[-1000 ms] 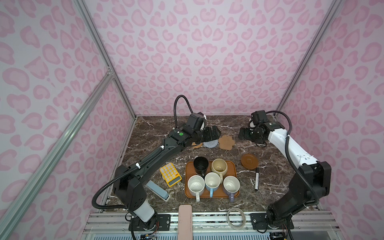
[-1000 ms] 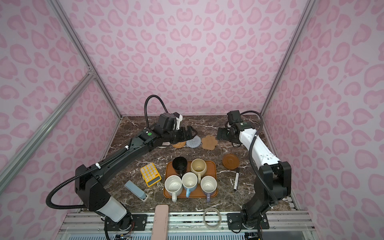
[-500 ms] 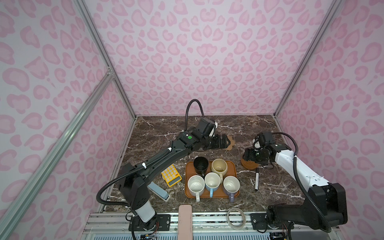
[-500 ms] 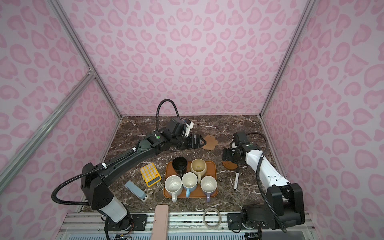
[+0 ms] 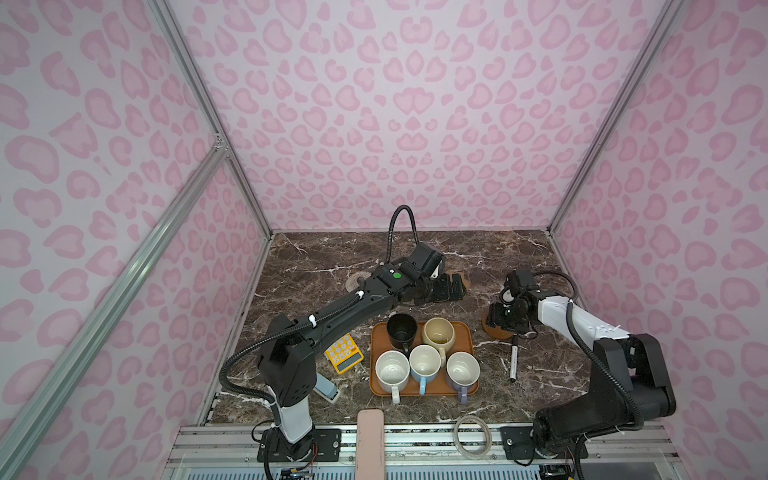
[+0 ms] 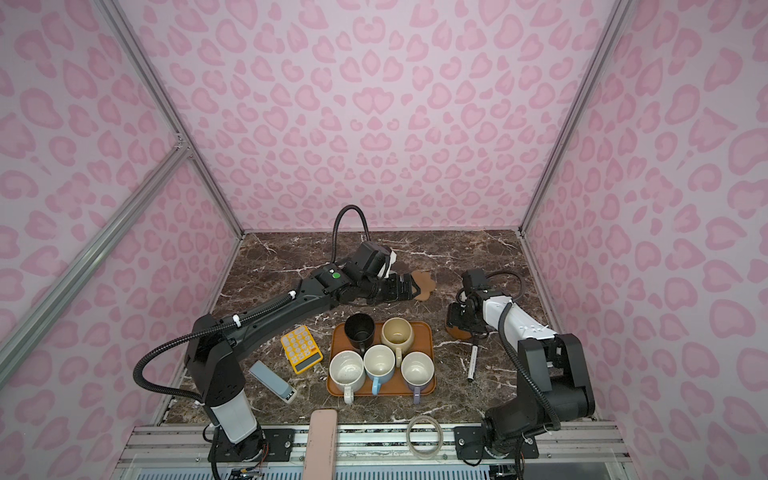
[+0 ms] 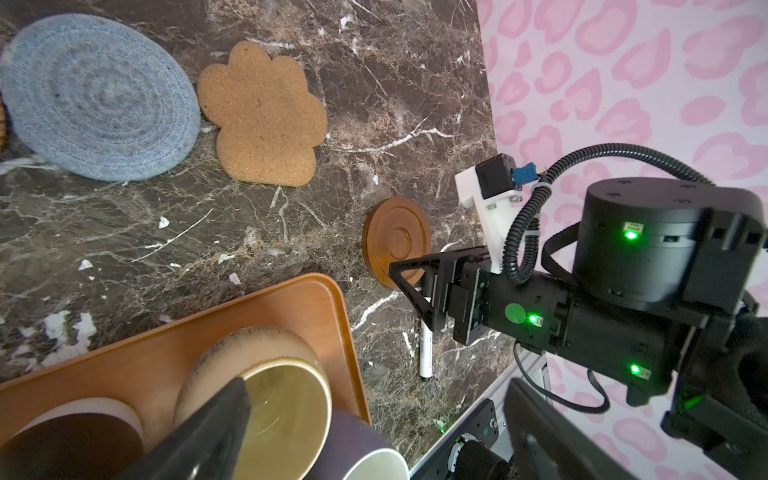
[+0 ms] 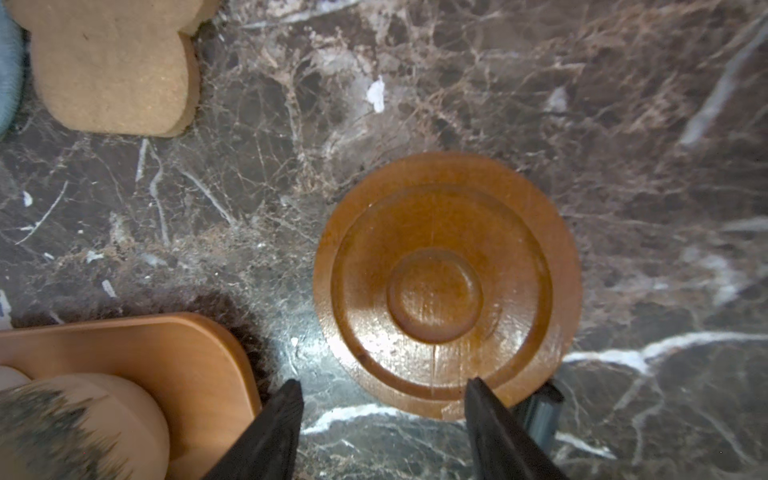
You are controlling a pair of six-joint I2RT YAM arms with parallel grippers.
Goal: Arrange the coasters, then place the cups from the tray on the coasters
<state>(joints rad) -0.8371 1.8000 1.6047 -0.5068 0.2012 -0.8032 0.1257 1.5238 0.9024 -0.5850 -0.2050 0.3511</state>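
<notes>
Right gripper (image 8: 382, 386), jaws parted and empty, straddles near rim of dark-brown disc (image 8: 446, 286), right of tray (image 8: 124, 345). Risk: closing jaws skid disc onto marker (image 5: 514, 357) (just beside). Left gripper (image 5: 457, 286) wide, empty.

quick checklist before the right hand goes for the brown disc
1. Right hand centred on disc: not ok, one finger is over the rim, the other over bare table.
2. Disc flat and uncovered: ok.
3. Pen clear of disc: not ok, its cap lies close by the rim.
4. Left hand out of the way: ok, open by the flower coaster.
5. Cups all on tray: ok, five.
</notes>
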